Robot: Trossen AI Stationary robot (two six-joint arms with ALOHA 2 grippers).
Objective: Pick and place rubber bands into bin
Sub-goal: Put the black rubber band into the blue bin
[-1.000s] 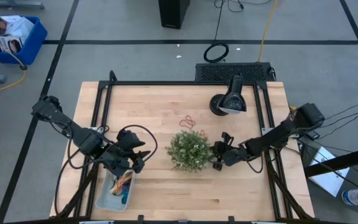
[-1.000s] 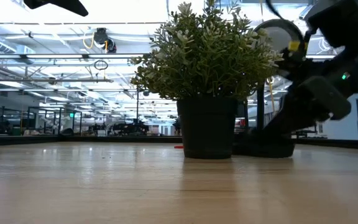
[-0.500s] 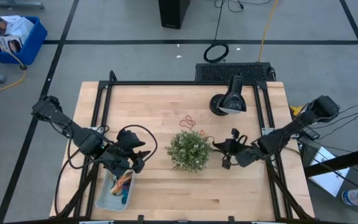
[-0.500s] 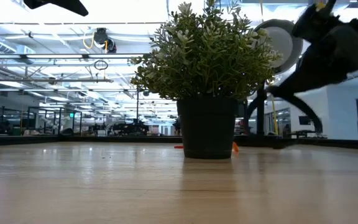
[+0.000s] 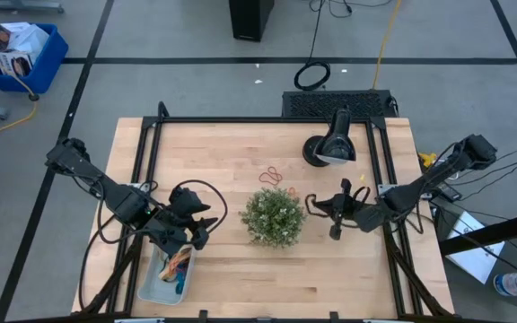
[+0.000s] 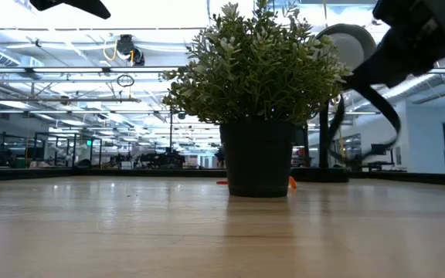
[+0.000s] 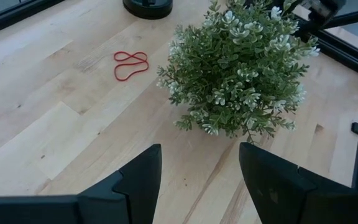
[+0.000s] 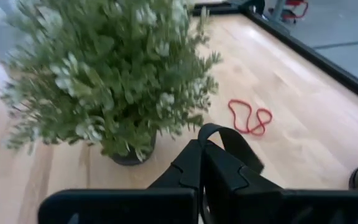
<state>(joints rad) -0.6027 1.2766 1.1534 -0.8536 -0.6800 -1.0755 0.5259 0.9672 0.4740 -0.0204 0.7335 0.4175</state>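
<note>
The wooden table (image 5: 240, 152) is filling the middle of the high view, framed by dark rails and carrying everything else. The left arm (image 5: 97, 184) is reaching in from the table's left edge, and the right arm (image 5: 429, 184) is stretching in from the right edge. The potted plant (image 5: 272, 215) is standing upright near the table's centre, between the two grippers. A black desk lamp (image 5: 330, 144) is sitting toward the back of the table, well apart from the plant. The bin (image 5: 155, 285) is lying near the front left corner, a pale translucent tray that is holding a small pile of rubber bands (image 5: 179, 263) in orange, tan and blue. The left gripper (image 5: 196, 231) is hovering just over the bin's back end, its two fingers (image 7: 138, 180) standing wide apart with nothing between them, pointing toward the plant. The right gripper (image 5: 335, 215) is hanging just to the right of the plant, its fingers (image 8: 216, 171) pressed fully together; a thin dark loop is curving out over their tips in the right wrist view, but whether it is a band being pinched cannot be told. A red rubber band (image 5: 271, 175), twisted into a figure-eight, is lying flat on the wood just behind the plant, apart from both grippers, and showing again in the wrist views (image 7: 131, 64) (image 8: 248, 117).
</note>
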